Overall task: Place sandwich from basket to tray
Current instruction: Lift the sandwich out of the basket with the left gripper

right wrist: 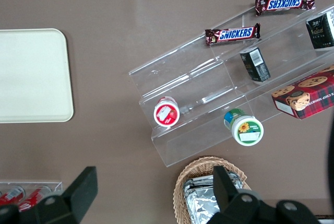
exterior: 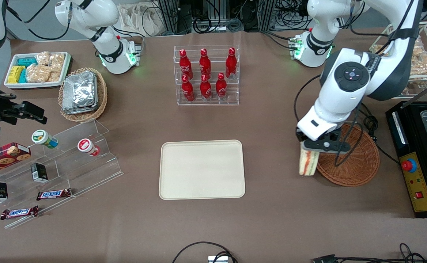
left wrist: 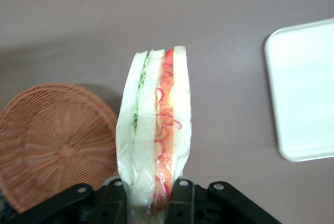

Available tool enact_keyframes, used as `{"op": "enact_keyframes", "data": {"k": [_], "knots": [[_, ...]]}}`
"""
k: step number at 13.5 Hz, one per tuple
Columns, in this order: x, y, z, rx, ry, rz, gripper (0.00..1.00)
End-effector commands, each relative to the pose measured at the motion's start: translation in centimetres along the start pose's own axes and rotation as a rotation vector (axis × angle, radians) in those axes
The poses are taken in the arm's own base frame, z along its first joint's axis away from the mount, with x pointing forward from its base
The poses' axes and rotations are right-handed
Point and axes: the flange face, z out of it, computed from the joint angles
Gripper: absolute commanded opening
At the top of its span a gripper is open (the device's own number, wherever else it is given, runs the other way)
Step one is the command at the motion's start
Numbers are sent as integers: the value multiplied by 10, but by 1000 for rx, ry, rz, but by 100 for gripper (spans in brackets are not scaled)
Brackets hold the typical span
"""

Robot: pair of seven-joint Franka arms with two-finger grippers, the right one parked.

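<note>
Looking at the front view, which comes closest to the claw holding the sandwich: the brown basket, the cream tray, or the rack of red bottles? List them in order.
The claw is shut on the sandwich.
1. Basket: right beside the claw.
2. Tray: mid-table, toward the parked arm.
3. Rack of red bottles: farthest, farther from the camera than the tray.

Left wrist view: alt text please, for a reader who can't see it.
The gripper is shut on a wrapped sandwich, held above the brown table. The empty wicker basket lies beside it, and a corner of the cream tray shows farther off.
</note>
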Motion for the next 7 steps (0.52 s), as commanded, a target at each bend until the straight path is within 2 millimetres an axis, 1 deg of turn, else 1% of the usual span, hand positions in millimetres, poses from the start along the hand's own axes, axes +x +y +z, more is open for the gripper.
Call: {"op": "enact_keyframes", "data": {"k": [1,2,3,4,6,7], "knots": [[27,37,-3,-30,-23,-35,23],[33,55,-4,-40,-36,-28,23],[38,70,-6,-54,-36,-28,23],[43,81,-3,-67,-37,-35,23],[46,111,12,-29,-22,-52,23],[47,128,24,-18,-20,-82,23]]}}
